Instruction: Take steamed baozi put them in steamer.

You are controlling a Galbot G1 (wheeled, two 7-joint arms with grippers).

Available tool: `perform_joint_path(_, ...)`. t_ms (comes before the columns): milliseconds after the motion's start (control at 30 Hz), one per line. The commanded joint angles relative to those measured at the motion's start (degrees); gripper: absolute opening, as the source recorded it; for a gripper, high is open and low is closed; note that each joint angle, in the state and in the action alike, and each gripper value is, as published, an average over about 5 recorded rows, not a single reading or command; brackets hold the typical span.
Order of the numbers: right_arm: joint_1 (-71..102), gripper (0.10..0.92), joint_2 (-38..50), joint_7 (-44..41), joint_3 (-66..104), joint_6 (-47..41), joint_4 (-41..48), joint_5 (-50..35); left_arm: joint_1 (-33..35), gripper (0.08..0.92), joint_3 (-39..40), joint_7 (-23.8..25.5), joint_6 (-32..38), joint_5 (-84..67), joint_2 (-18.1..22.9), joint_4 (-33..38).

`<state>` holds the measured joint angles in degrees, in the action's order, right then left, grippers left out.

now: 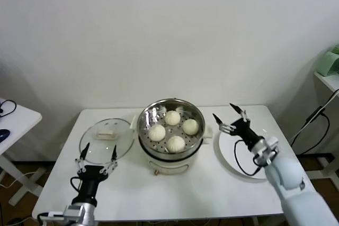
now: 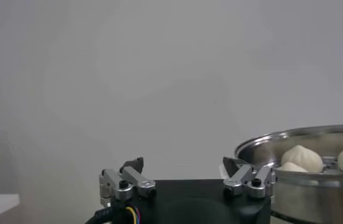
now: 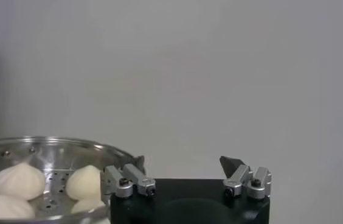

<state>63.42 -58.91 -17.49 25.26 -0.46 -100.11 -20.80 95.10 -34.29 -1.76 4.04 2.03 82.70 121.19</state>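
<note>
Four creamy-white baozi sit on the perforated tray of the shiny steel steamer, which stands on a cream-white cooker base at the table's middle. My right gripper is open and empty, held above the white plate just right of the steamer. My left gripper is open and empty near the table's front left, in front of the glass lid. The left wrist view shows the steamer with baozi beyond my open left gripper. The right wrist view shows the steamer and baozi beside my open right gripper.
A round glass lid with a pale rectangular handle lies left of the steamer. A flat white plate lies to its right. A side table stands at far left and a shelf at far right. A wall is behind.
</note>
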Motion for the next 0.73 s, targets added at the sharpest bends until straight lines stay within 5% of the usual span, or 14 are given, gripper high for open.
perform_joint_path(33, 23.8, 0.823, -19.6, 3.1, 14.3, 5.3, -8.0, 6.1, -0.4, 0.823, -0.6, 0.3, -1.6, -2.6, -0.5, -0.3)
perform_joint_path(733, 26.8, 0.823, -21.8, 0.2, 14.7, 8.8, -7.0, 4.8, -1.2, 0.823, -2.9, 3.8, -1.4, -5.7, 0.5, -1.1)
